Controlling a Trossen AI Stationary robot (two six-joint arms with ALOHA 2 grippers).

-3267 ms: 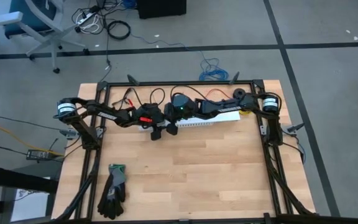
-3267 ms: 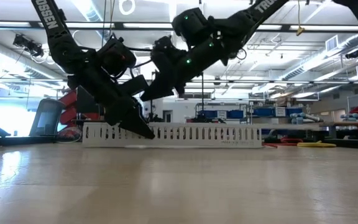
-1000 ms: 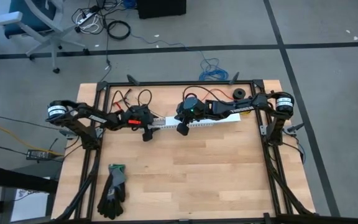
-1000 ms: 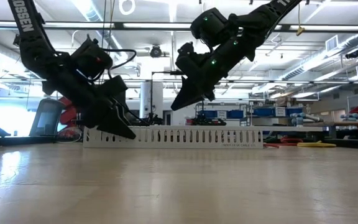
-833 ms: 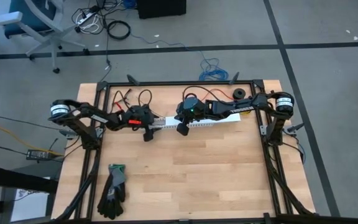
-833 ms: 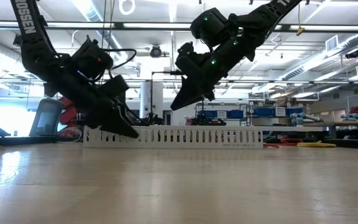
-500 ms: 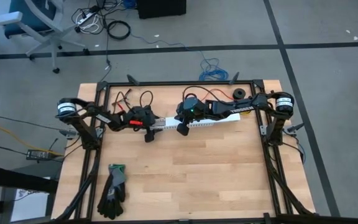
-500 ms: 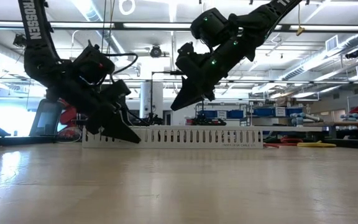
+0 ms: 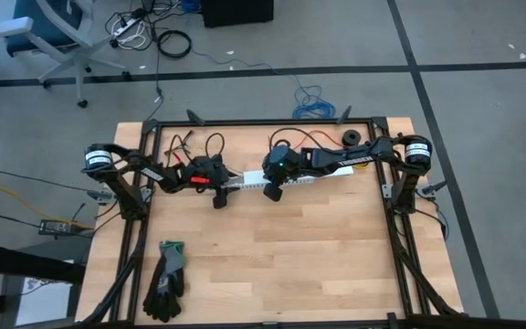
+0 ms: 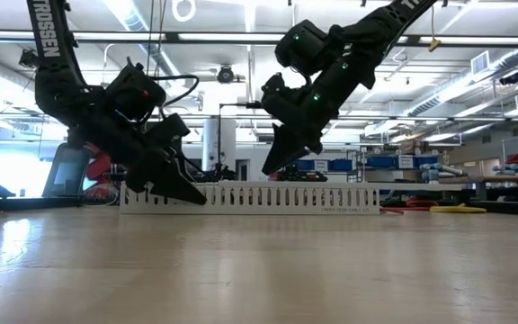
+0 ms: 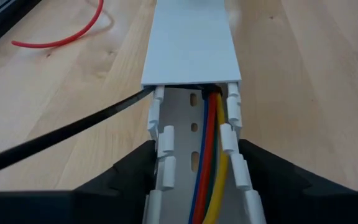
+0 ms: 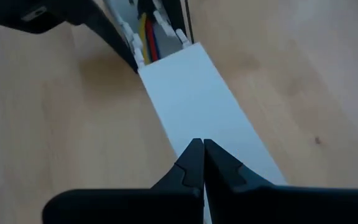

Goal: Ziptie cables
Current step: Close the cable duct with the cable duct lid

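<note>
A white slotted channel (image 9: 292, 180) lies along the table's far side. The cables (image 11: 207, 165), blue, red, green and yellow, run inside its uncovered left end. A flat white cover (image 11: 191, 43) closes the rest of it. A black strap (image 11: 86, 130) comes out through one slotted wall. My left gripper (image 11: 196, 144) straddles the uncovered end. My right gripper (image 12: 202, 144) is shut and hovers just above the cover (image 12: 197, 93), a little to the right of the left gripper (image 10: 196, 198). My left gripper holds the channel's uncovered left end between its two fingers, one finger (image 11: 132, 174) against each outer slotted wall (image 11: 161, 155). The fingers slant down from the table's left and lie along the channel. The channel rests flat on the table with the cables inside it.
A single red wire (image 11: 61, 38) curls on the wood beyond the channel. A pair of black gloves (image 9: 165, 279) lies near the left front. Dark clips and leads (image 9: 199, 143) and a black roll (image 9: 350, 138) sit at the far edge. Bare wood spreads toward the near side.
My right gripper, still shut, has tipped its fingertips lower toward the channel's cover and moved a little toward the table's right. The channel has stayed where it was.
</note>
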